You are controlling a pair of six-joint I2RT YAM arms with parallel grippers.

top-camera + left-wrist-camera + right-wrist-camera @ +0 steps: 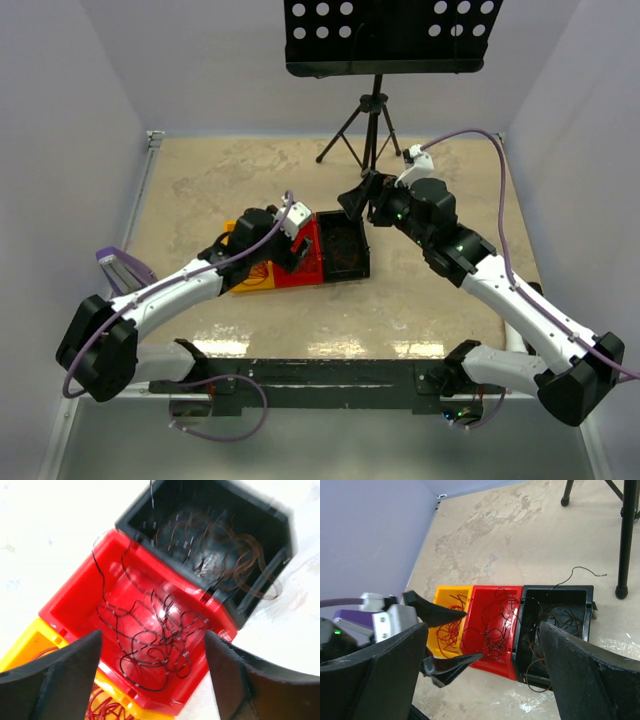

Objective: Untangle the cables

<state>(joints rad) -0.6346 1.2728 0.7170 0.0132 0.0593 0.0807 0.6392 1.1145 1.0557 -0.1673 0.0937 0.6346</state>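
Three bins stand in a row, and the cables lie sorted in them. Red cables (447, 627) fill the yellow bin (445, 591). A black curly tangle (150, 630) lies in the red bin (75, 595). Brown cables (220, 545) lie in the black bin (270, 510), and one strand (580, 570) trails out over the table. My left gripper (151, 636) hangs open just above the red bin's near end with nothing between its fingers. My right gripper (482, 627) is open and empty, higher up behind the black bin (345, 245).
A music stand's tripod (370, 120) stands at the back centre, close behind my right gripper (360, 200). A purple object (125, 268) lies at the table's left edge. Grey walls close in the left, right and back.
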